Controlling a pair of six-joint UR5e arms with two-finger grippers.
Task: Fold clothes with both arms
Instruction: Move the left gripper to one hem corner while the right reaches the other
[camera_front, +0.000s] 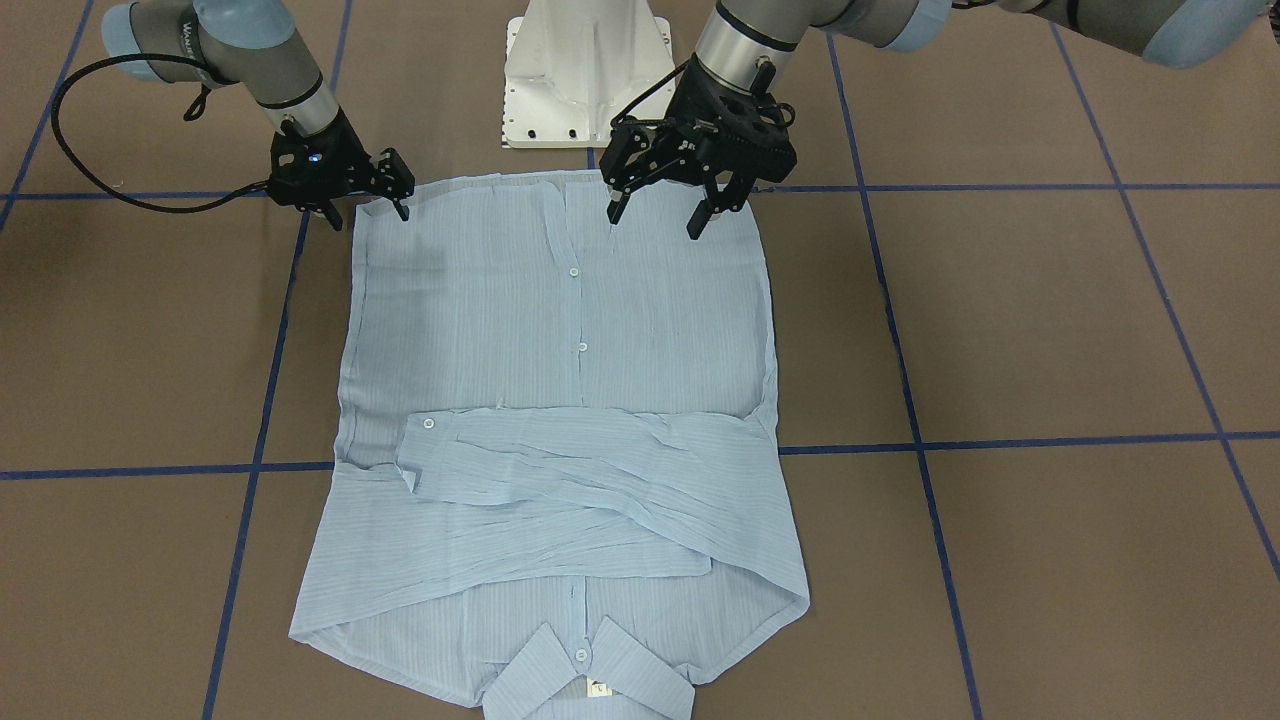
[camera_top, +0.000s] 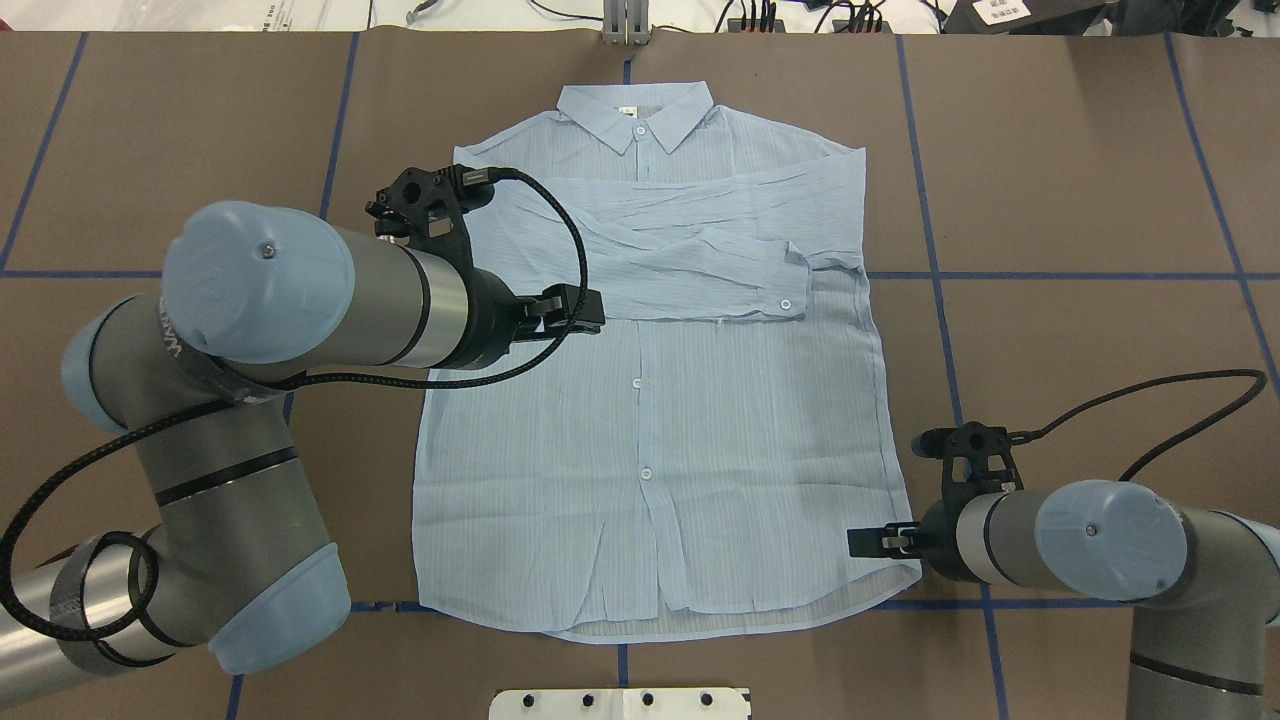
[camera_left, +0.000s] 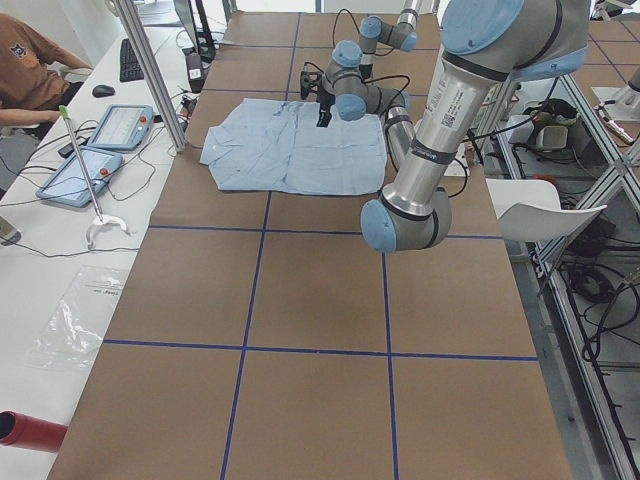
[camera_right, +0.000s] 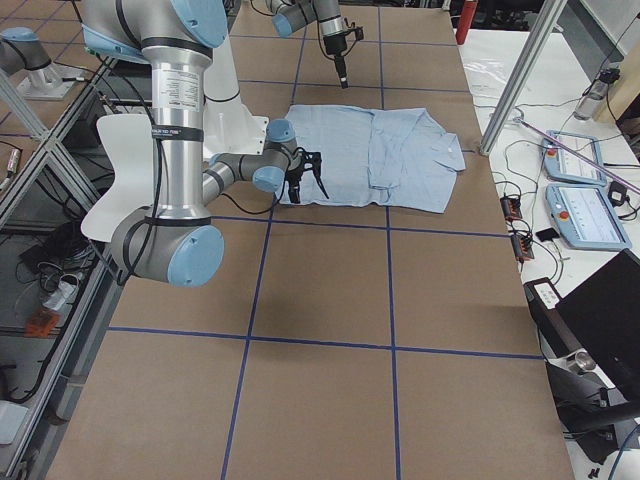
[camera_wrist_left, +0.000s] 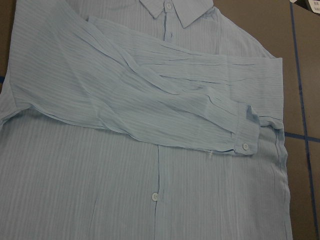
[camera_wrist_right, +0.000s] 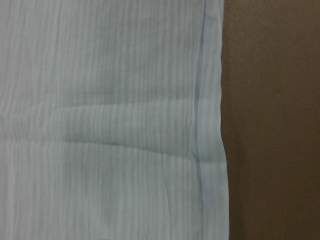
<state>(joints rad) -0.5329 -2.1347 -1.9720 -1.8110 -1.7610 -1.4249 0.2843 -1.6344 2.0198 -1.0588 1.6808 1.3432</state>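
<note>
The clothes are one light blue striped shirt (camera_front: 560, 350) lying flat and buttoned on the brown table, collar (camera_top: 635, 110) at the far side from the robot. Both sleeves (camera_wrist_left: 165, 100) are folded across the chest. My left gripper (camera_front: 657, 218) hangs open above the folded sleeves' lower edge, holding nothing; the overhead view shows it (camera_top: 575, 305) raised over the shirt's left half. My right gripper (camera_front: 367, 212) sits low at the shirt's hem corner with its fingers apart. The right wrist view shows only the shirt's side edge (camera_wrist_right: 212, 125) on the table.
The white pedestal base (camera_front: 585, 80) stands just behind the hem. Blue tape lines (camera_top: 940, 275) cross the brown tabletop. In the left side view a person (camera_left: 30, 70) sits at a side bench with tablets (camera_left: 100, 140). Bare table lies on both sides of the shirt.
</note>
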